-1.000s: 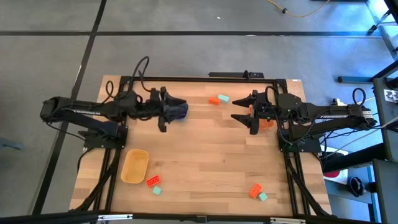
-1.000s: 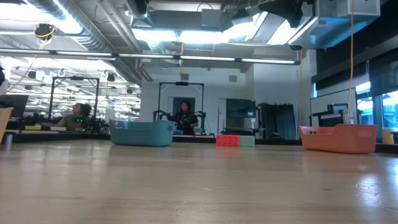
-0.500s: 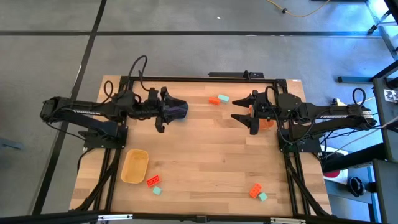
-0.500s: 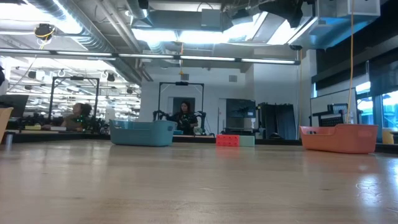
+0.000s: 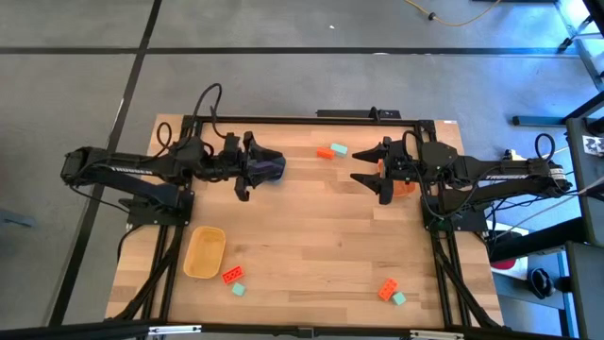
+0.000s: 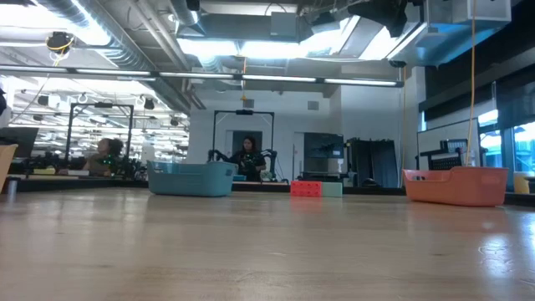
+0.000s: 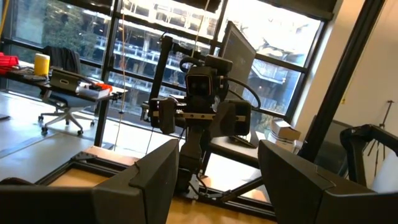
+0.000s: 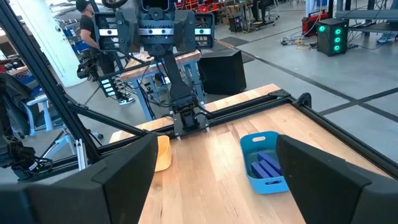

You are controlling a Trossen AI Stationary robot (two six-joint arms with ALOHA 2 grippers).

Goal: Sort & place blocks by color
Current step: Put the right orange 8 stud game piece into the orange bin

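Observation:
Both arms hover above the table, facing each other with nothing between their fingers. My left gripper (image 5: pixel 251 168) (image 7: pixel 214 186) is open over the blue tub (image 5: pixel 274 168). My right gripper (image 5: pixel 370 174) (image 8: pixel 214 186) is open above the orange tub (image 5: pixel 404 186). The blue tub (image 8: pixel 260 137) holds purple blocks (image 8: pixel 266 165). An orange and a mint block (image 5: pixel 331 151) lie together near the far edge. A red block (image 5: pixel 231 276) and a mint block (image 5: pixel 239 289) lie near the front left, and an orange-and-mint pair (image 5: pixel 390 291) lies at the front right.
A yellow tub (image 5: pixel 205 252) sits at the front left, beside the red block. In the low view, the blue tub (image 6: pixel 191 178) and the orange tub (image 6: pixel 456 186) stand at the far side with the block pair (image 6: pixel 316 188) between them. Bare wood spans the table's middle.
My left gripper has tipped up a little in place.

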